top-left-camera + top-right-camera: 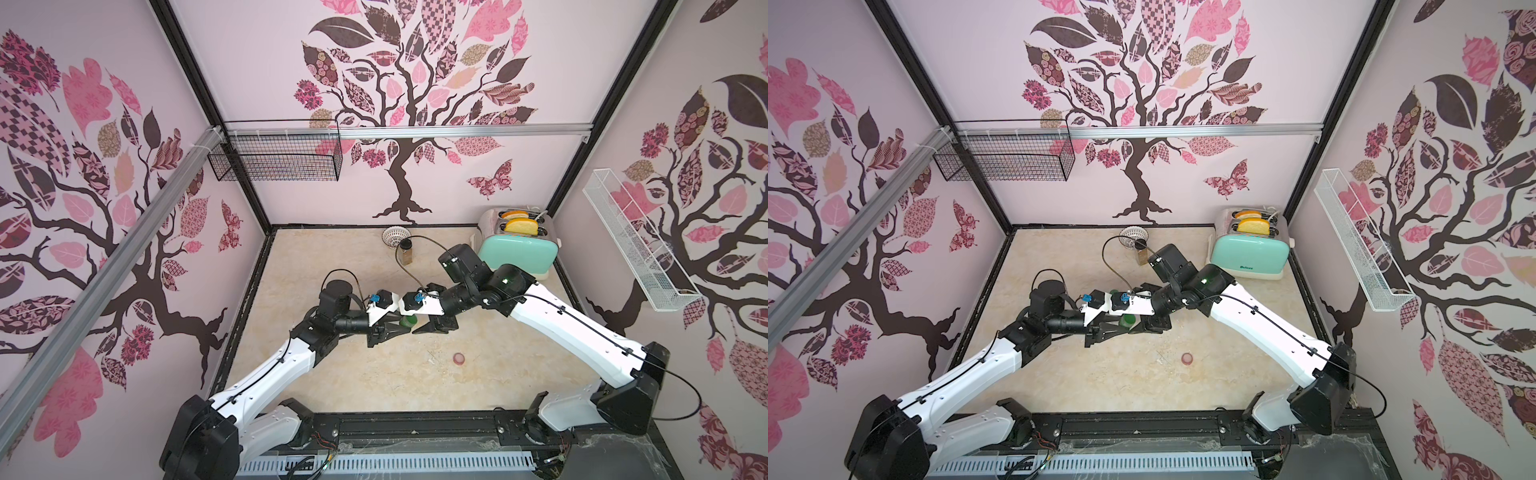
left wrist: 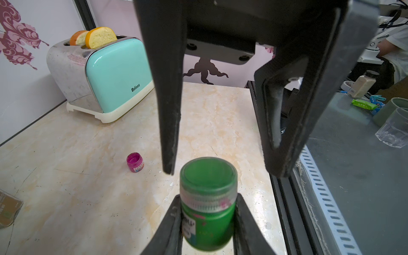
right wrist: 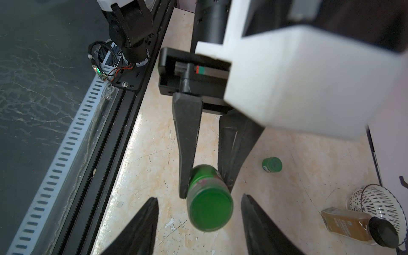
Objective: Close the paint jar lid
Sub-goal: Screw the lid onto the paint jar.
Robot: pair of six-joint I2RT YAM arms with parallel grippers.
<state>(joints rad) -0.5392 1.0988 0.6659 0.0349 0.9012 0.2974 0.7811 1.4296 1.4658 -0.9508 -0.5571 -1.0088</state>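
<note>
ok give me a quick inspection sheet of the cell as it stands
surface: beige marbled tabletop, scuffed, with small white flecks
job's things: green paint jar held sideways, lid on its mouth; how tight it is cannot be told
clutter: pink paint jar, second green jar, spice jar, white basket, toaster holding bread
grippers: left pincer shut on the jar body; right pincer open, straddling the lid with gaps on both sides
cables: black cable loops at both wrists, no snag seen
surroundings: black wire basket and white wire shelf on the walls
</note>
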